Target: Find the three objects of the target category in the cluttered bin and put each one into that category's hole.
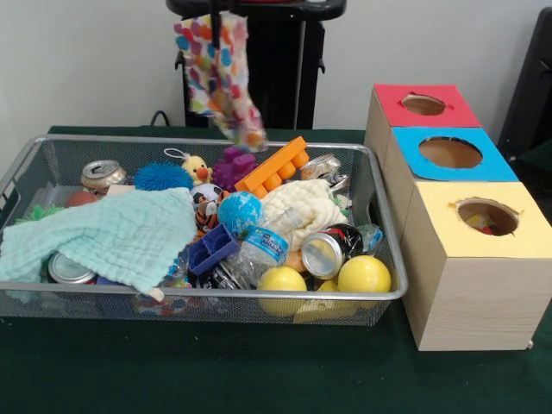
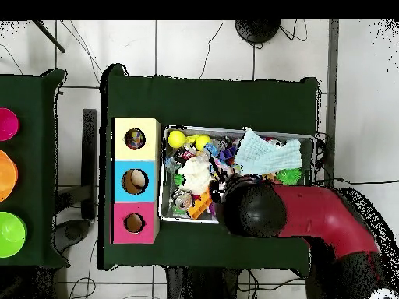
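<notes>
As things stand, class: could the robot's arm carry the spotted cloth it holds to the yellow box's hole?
Probably yes. The spotted cloth hangs clear above the basket, and the hole in the yellow box lies open, nothing covering it.

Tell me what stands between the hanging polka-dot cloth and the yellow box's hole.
Nothing visible blocks it. The polka-dot cloth hangs from the gripper, above the wire basket. The yellow box's hole is open on top, something already lying inside.

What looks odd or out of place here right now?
Only the polka-dot cloth: it dangles in the air above the wire basket, hanging from the gripper. Nothing looks spilled outside the basket.
</notes>
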{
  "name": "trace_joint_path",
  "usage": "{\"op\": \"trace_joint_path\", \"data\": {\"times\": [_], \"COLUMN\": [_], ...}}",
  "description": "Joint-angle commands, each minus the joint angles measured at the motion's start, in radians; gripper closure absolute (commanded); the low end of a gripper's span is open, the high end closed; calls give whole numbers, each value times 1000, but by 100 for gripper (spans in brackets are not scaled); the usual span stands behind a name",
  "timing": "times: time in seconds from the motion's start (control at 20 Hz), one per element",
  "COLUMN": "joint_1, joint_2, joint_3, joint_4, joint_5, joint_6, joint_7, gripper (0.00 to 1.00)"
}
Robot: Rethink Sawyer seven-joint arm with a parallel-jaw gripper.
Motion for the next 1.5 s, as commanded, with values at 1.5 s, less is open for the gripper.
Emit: {"op": "trace_joint_path", "data": {"times": [1.5], "joint_1": [569], "joint_2": [181], "joint_3": [-321], "joint_4": [-49], "joint_5": [43], "joint_6": [-147], "joint_7": [515], "gripper": [100]}}
